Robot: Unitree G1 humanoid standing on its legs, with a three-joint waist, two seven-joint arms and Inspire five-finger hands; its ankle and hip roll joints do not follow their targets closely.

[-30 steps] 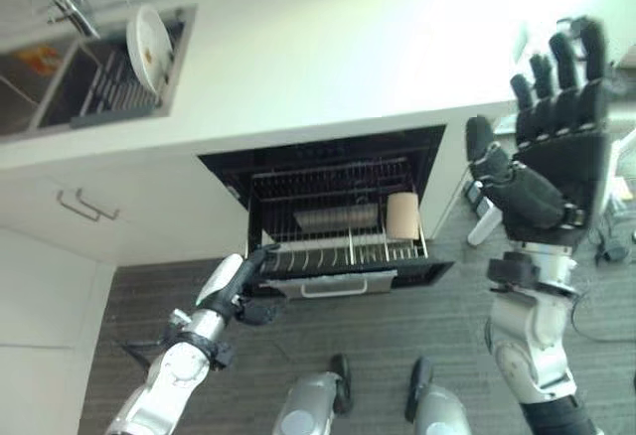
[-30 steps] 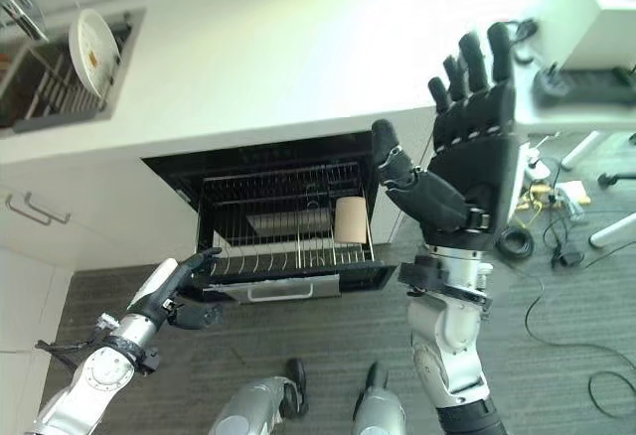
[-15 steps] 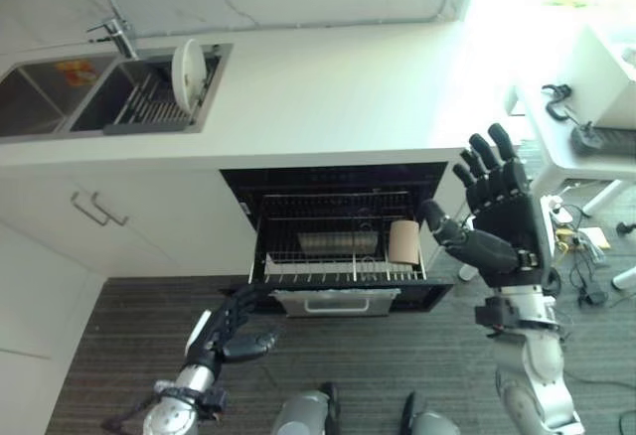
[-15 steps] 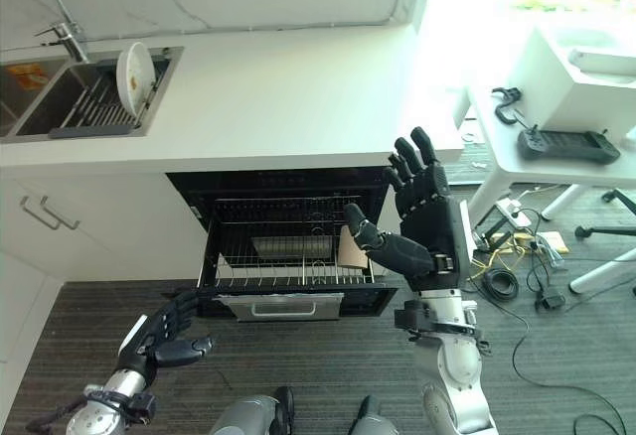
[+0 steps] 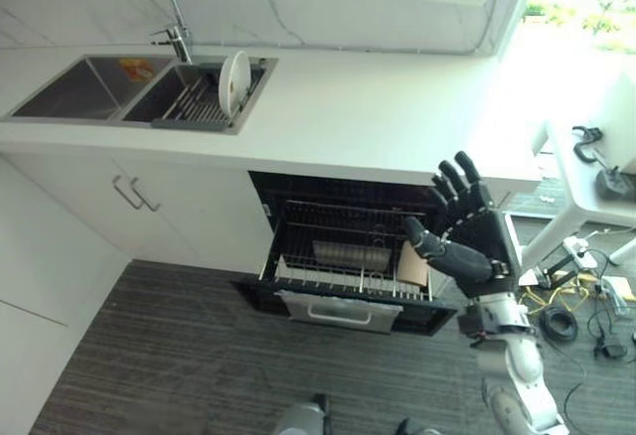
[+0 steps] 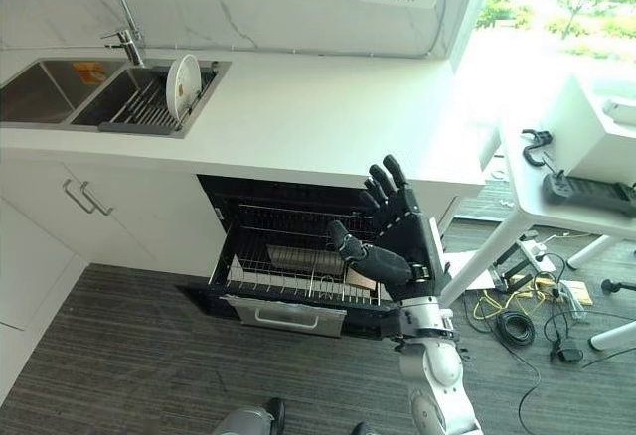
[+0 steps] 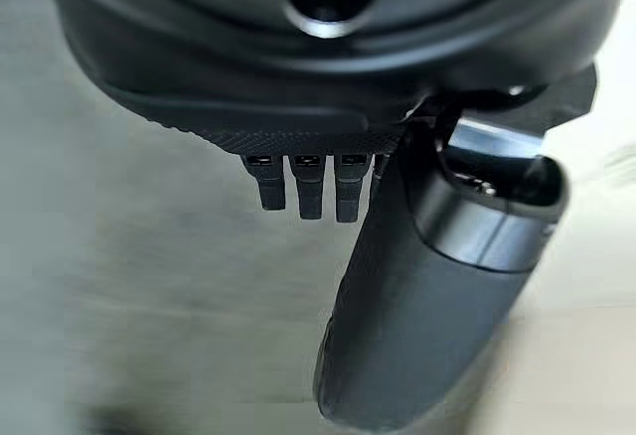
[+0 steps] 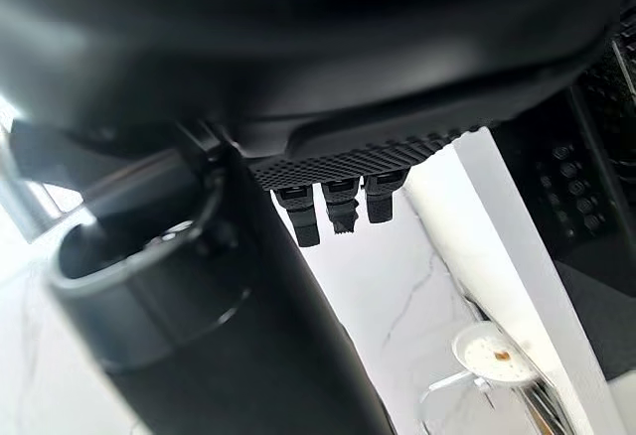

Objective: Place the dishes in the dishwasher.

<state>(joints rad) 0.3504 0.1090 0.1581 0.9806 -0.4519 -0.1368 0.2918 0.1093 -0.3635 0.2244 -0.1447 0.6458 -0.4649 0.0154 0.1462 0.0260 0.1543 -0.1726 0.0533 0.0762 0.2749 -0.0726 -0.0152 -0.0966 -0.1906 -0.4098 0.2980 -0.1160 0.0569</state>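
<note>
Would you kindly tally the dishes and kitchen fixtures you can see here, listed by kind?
White plates: 1, upright in the sink rack
Items in the dishwasher rack: 2, a metal tray and a tan piece
Sink basins: 2
Faucets: 1
Open dishwashers: 1
Total: 7

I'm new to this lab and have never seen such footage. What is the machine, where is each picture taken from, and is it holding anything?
This is a humanoid robot with two arms ending in dark fingered hands. The two wide pictures come from cameras on its head, looking down at a kitchen. The two close-ups come from cameras on its wrists. The right robot hand is raised in front of the open dishwasher, fingers spread, holding nothing. The left robot hand shows in its own close-up, also holding nothing. A white plate stands in the rack in the sink, on the white counter.
</note>
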